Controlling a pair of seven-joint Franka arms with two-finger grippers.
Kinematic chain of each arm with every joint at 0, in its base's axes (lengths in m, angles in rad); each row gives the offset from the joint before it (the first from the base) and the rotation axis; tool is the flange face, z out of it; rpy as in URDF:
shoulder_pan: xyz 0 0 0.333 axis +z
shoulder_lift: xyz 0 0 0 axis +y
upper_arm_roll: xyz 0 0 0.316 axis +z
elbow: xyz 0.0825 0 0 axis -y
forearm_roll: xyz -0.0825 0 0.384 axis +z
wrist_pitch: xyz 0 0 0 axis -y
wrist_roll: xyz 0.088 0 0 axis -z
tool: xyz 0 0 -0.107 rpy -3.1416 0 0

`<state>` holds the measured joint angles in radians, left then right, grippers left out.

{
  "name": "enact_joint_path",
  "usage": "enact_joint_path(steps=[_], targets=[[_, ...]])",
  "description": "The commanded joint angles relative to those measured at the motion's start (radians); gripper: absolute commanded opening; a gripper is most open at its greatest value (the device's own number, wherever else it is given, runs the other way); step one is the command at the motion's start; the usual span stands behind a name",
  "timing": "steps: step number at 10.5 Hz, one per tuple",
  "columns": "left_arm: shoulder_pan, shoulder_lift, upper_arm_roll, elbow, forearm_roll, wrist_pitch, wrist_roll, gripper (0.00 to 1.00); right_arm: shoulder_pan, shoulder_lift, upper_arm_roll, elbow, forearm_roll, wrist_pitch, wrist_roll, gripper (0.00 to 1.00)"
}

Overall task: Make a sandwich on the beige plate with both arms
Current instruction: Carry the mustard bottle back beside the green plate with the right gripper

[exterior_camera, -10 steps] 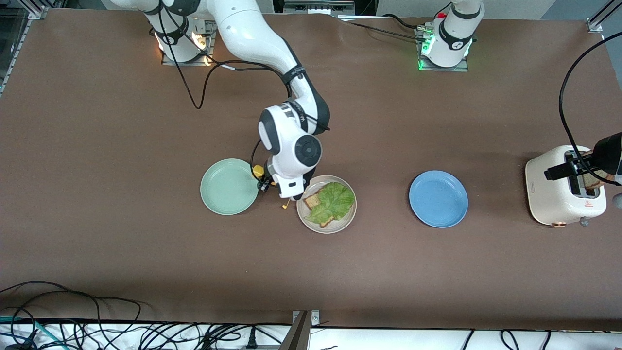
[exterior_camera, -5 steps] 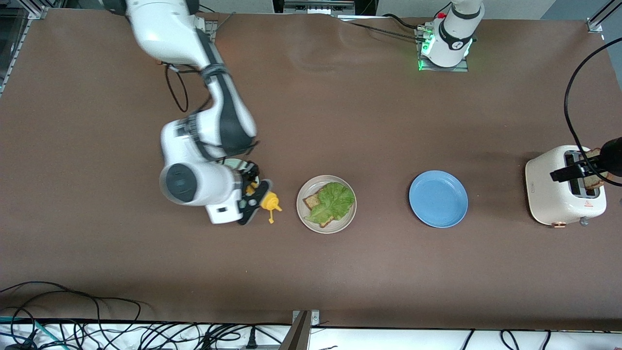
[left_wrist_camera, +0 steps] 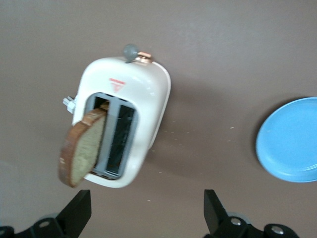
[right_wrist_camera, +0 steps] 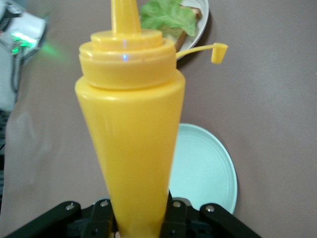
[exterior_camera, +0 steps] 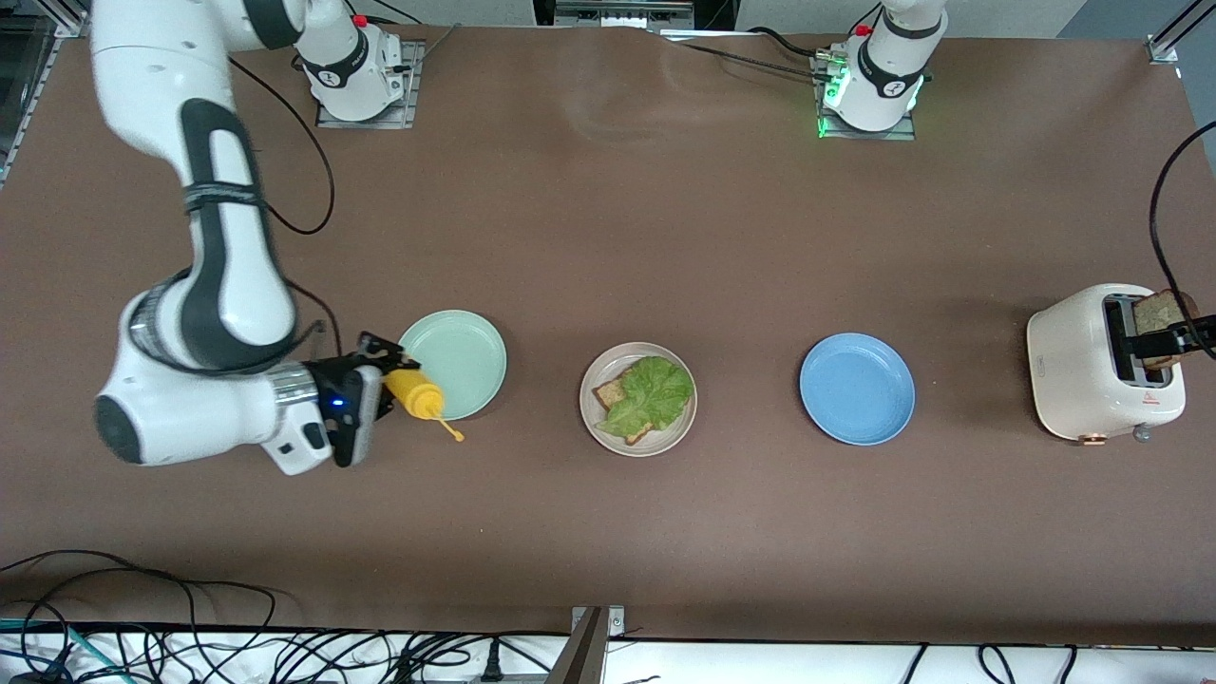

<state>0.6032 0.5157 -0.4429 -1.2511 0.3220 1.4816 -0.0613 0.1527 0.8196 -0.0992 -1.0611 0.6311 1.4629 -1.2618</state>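
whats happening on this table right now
A sandwich is half built: the beige plate holds one bread slice topped with lettuce. The right gripper is shut on a yellow mustard bottle over the edge of the mint-green plate. The left gripper is open above the toaster, where a second slice leans out of a slot. The blue plate sits between.

Even, diffuse overhead light falls on the matte brown worktop (exterior_camera: 608, 237), leaving only soft, short shadows beside the toaster (exterior_camera: 1102, 366) and the plates and no hard glare. In the right wrist view the yellow bottle (right_wrist_camera: 131, 134) just ahead of the jaws is slightly soft, with a small blue glint on its cap. The left wrist view is mildly blurred throughout, the bread slice (left_wrist_camera: 81, 148) included.
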Motion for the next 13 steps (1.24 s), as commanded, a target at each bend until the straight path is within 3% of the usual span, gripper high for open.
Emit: enact_joint_path(steps=[1, 4, 6, 7, 8, 9, 10, 13], targets=[[0.099, 0.056, -0.016, 0.009, 0.020, 0.018, 0.186, 0.99, -0.149, 0.009, 0.065, -0.028, 0.022, -0.065, -0.272, 0.00], [0.176, 0.130, -0.014, 0.006, 0.025, 0.077, 0.346, 0.97, -0.258, 0.108, 0.087, -0.030, 0.025, -0.078, -0.612, 0.00], [0.178, 0.148, -0.014, 0.006, 0.028, 0.083, 0.365, 0.87, -0.288, 0.192, 0.085, -0.022, 0.085, -0.073, -0.767, 0.00], [0.178, 0.152, -0.014, 0.006, 0.028, 0.083, 0.365, 0.77, -0.298, 0.228, 0.085, -0.020, 0.108, -0.073, -0.813, 0.00], [0.178, 0.156, -0.014, 0.004, 0.028, 0.081, 0.364, 0.54, -0.300, 0.254, 0.085, -0.020, 0.133, -0.072, -0.861, 0.00], [0.178, 0.158, -0.013, 0.004, 0.028, 0.078, 0.360, 0.16, -0.302, 0.272, 0.084, -0.022, 0.151, -0.072, -0.887, 0.00], [0.178, 0.158, -0.013, 0.005, 0.028, 0.074, 0.359, 0.00, -0.306, 0.286, 0.084, -0.022, 0.162, -0.072, -0.893, 0.00], [0.178, 0.153, -0.013, 0.010, 0.029, 0.072, 0.365, 0.00, -0.317, 0.351, 0.084, -0.023, 0.260, -0.073, -0.985, 0.00]])
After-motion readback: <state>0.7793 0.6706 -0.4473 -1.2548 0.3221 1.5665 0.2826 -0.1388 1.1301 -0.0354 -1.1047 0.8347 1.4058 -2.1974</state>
